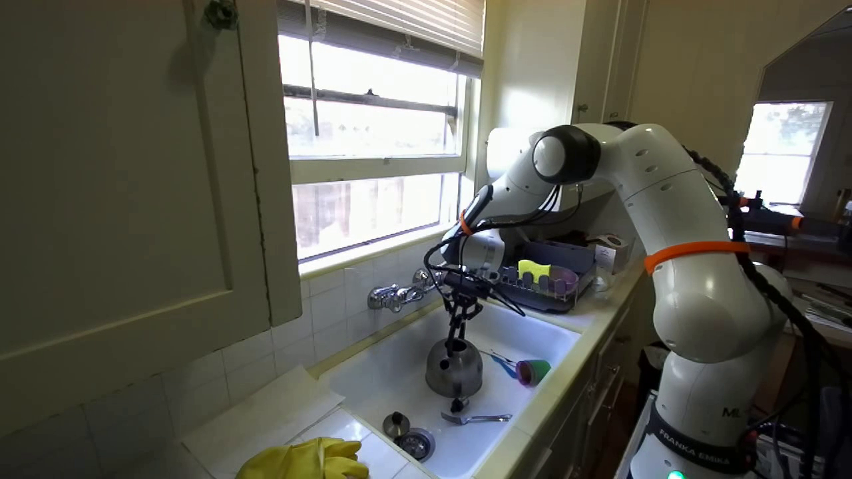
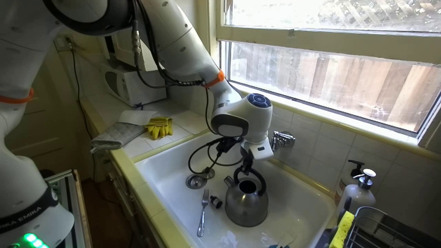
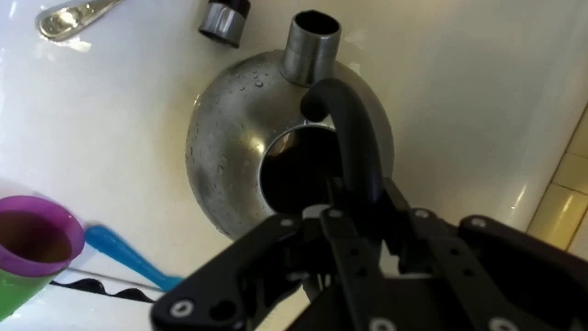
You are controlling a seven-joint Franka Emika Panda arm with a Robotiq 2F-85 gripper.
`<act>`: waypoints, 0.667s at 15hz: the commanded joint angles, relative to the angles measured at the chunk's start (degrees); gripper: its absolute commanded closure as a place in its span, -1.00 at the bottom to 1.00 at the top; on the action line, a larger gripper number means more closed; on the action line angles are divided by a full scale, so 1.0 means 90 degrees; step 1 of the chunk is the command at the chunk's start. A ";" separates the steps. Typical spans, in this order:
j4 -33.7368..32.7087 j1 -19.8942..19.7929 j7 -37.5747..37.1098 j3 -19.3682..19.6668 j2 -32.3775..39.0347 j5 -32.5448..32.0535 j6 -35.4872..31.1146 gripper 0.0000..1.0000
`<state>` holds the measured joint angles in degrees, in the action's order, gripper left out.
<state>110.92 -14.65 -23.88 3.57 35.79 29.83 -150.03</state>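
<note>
Black gripper (image 3: 366, 193) closest to the wrist camera, pinching the arched black handle (image 3: 356, 133) of an open-topped steel kettle (image 3: 223, 151), kettle upright inside a white sink (image 3: 459, 115), fork (image 2: 202, 214) and purple-and-green cup (image 1: 535, 372) near it.

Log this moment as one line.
end effector: closed on kettle handle | kettle: in sink, top open | fork: in sink, beside kettle

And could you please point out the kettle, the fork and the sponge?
Kettle (image 2: 246, 206), in an exterior view: on its body.
Fork (image 2: 202, 216), in an exterior view: on its handle.
Sponge (image 1: 534, 270), in an exterior view: on its yellow face.
</note>
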 commanded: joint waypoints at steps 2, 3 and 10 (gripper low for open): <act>-0.0033 0.0351 -0.0981 0.0132 -0.0025 0.0255 0.0068 0.89; -0.0026 0.0389 -0.1108 0.0144 -0.0032 0.0265 0.0073 0.89; 0.0261 0.0339 -0.1417 0.0096 -0.0311 0.0363 -0.0009 -0.05</act>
<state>110.97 -11.45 -37.01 4.32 35.63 31.24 -150.04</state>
